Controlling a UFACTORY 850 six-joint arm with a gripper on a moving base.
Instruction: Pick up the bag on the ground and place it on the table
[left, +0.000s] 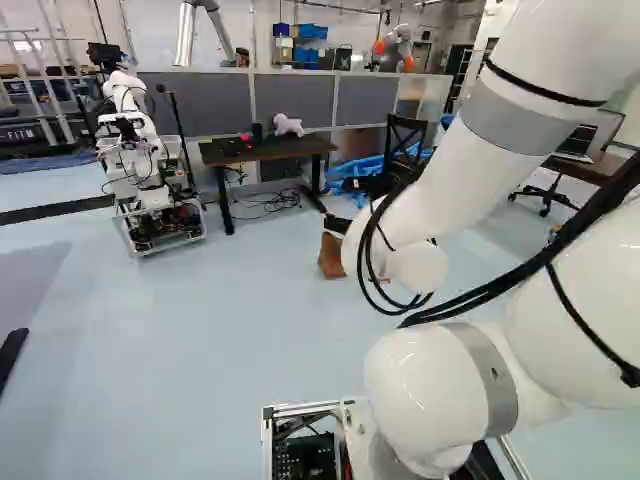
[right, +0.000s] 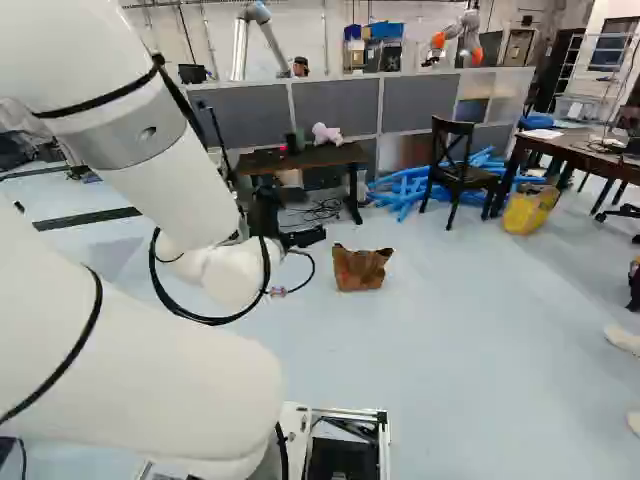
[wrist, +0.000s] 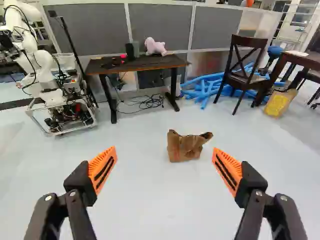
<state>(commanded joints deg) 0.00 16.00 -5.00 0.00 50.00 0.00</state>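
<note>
Your gripper (right: 303, 238) spreads wide, gripping nothing;
the brown bag (wrist: 185, 146) sits ahead on your floor (wrist: 155, 200), nearer than the table (wrist: 172, 61).

So the white arm (left: 450, 195) is bent, one link slanting down to a rounded white wrist (right: 235, 273), black cables (left: 570, 240) running along it and looping by the wrist. The black gripper (right: 305, 237) pokes out past that. From the wrist view, the gripper (wrist: 164, 149) is wide open — orange pads (wrist: 102, 167) well apart, tips angled inward.
</note>
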